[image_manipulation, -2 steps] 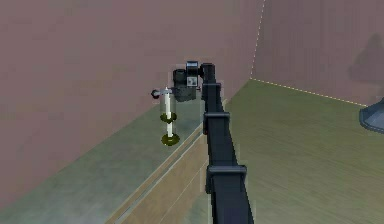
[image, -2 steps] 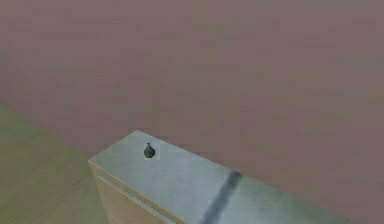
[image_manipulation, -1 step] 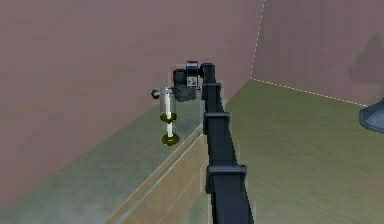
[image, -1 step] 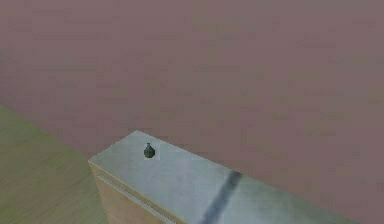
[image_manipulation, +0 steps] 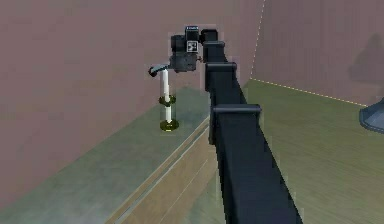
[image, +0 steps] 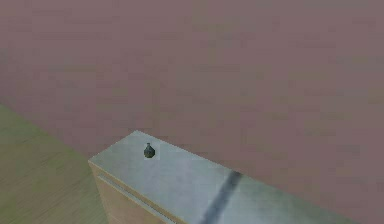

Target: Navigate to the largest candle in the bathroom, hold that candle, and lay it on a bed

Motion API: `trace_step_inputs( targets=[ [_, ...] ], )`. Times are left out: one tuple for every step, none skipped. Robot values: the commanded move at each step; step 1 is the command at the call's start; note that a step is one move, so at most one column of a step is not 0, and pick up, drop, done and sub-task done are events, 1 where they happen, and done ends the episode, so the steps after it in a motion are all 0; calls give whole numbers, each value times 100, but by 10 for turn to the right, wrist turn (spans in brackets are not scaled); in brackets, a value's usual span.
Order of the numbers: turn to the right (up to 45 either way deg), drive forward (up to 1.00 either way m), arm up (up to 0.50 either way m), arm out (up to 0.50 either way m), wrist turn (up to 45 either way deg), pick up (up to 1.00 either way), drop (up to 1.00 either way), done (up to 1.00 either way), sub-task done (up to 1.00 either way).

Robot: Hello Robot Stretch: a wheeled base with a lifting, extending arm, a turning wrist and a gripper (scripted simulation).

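Note:
In the arm side view a thin white candle (image_manipulation: 164, 88) rises from a round brass-coloured base (image_manipulation: 170, 126) on a grey-green countertop (image_manipulation: 90, 170). My arm (image_manipulation: 235, 130) reaches out along the counter's edge. The gripper (image_manipulation: 158, 70) sits at the candle's top end, and its dark body is just to the right. I cannot tell whether it holds the candle, since the base stands at the counter surface. In the forward view a small dark knob-like object (image: 149, 151) sits on a pale grey top (image: 180, 185).
A pinkish wall (image: 200, 60) stands close behind the grey top, which has a dark stripe (image: 225, 195) and a wooden side (image: 108, 195). In the arm side view, open floor (image_manipulation: 320, 150) lies right of the arm, with a dark rounded object (image_manipulation: 375, 115) at the right edge.

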Motion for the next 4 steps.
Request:
trace_step_inputs(
  targets=[
    [0,0,0,0,-450,0,0,0,0],
    [0,0,0,0,-450,0,0,0,0],
    [0,0,0,0,-180,0,0,0,0],
    [0,0,0,-46,0,0,0,0,0]
  ],
)
